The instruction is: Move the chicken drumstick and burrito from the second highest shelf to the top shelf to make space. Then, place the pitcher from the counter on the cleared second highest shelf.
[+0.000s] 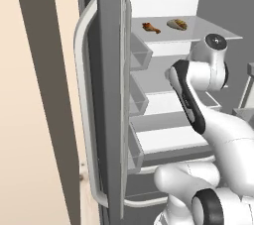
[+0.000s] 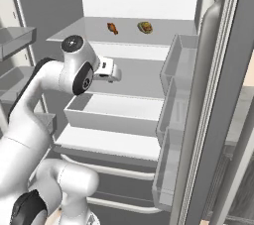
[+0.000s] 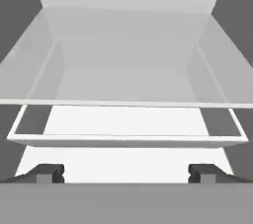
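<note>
So the fridge is wide open and the white Franka arm with dark joints [image 2: 49,80] is reaching into it around mid height. The small reddish-brown chicken drumstick [image 1: 151,28] and the tan oval burrito with darker filling [image 1: 177,24] are both lying on the translucent glass shelf [image 1: 218,34] that's the highest one you can see in the base views, side by side but apart. In the left base view the drumstick is left of the burrito, same in the right base view, where the drumstick [image 2: 113,28] sits a bit closer to the shelf's front than the burrito [image 2: 145,27].

The two-finger gripper [image 3: 126,172] is released, jaws spread wide, nothing between them. In the hand view the 2 dark fingertips [image 3: 48,172] poke up at the bottom, aimed straight into the fridge at a clear shelf edge with a white open bin [image 3: 128,139] just below it. In the right base view the hand [image 2: 108,70] hovers over the shelf below the food, above the white drawer [image 2: 114,115]. The grey door bins [image 2: 173,95] hang on the open right door.
</note>
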